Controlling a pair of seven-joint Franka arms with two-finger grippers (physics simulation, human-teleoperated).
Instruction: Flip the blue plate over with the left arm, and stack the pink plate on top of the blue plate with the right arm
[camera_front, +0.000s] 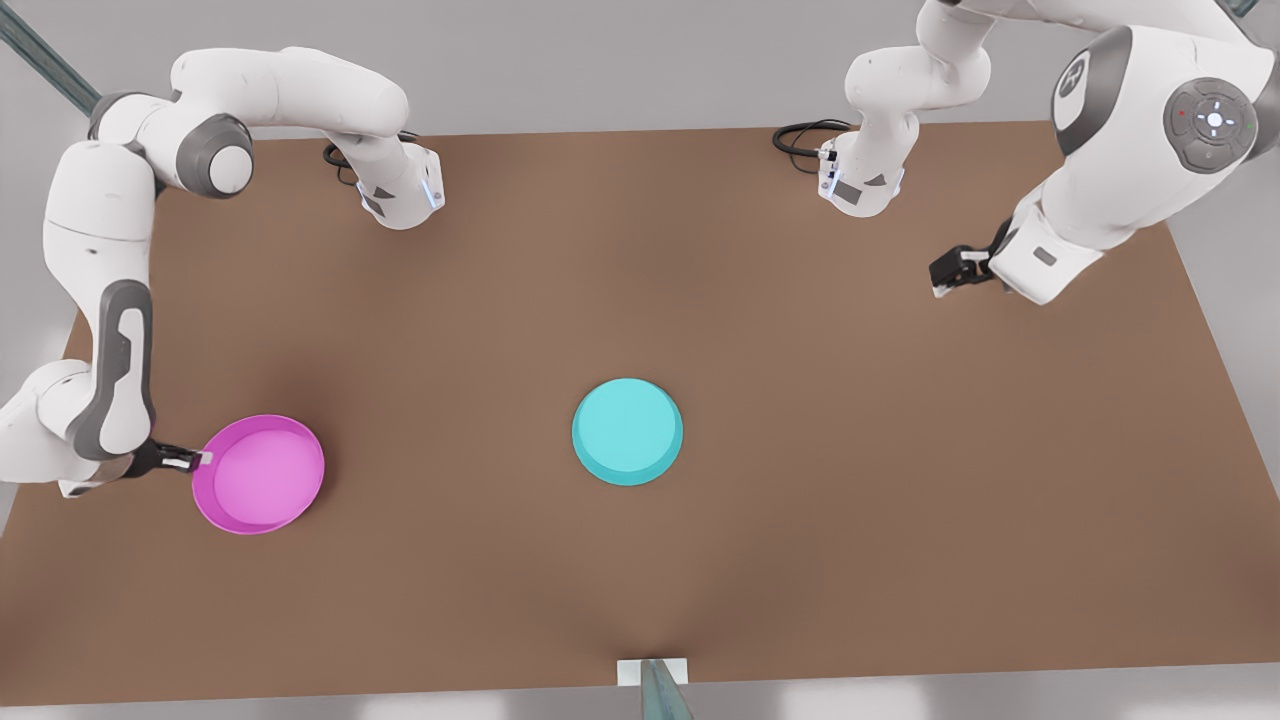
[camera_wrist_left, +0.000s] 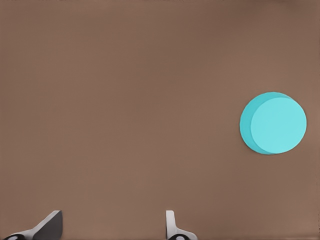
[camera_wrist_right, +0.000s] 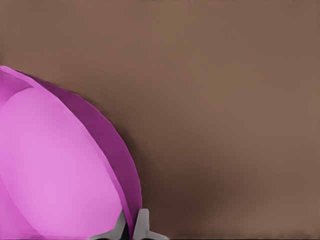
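The blue plate (camera_front: 628, 432) lies near the table's middle with a flat, plain face up; it is also seen far off in the left wrist view (camera_wrist_left: 273, 123). My left gripper (camera_front: 942, 274) hovers open at the front view's right, well away from it, its fingers spread over bare table (camera_wrist_left: 112, 216). The pink plate (camera_front: 260, 474) sits inside-up at the front view's left. My right gripper (camera_front: 203, 459) is shut on its rim, and the two fingertips (camera_wrist_right: 143, 220) pinch the plate's edge (camera_wrist_right: 60, 170) between them.
The brown table (camera_front: 800, 560) has wide bare room between and around the two plates. Black cables (camera_front: 800, 138) lie by the arm bases at the back edge. A metal post (camera_front: 655, 686) stands at the front edge.
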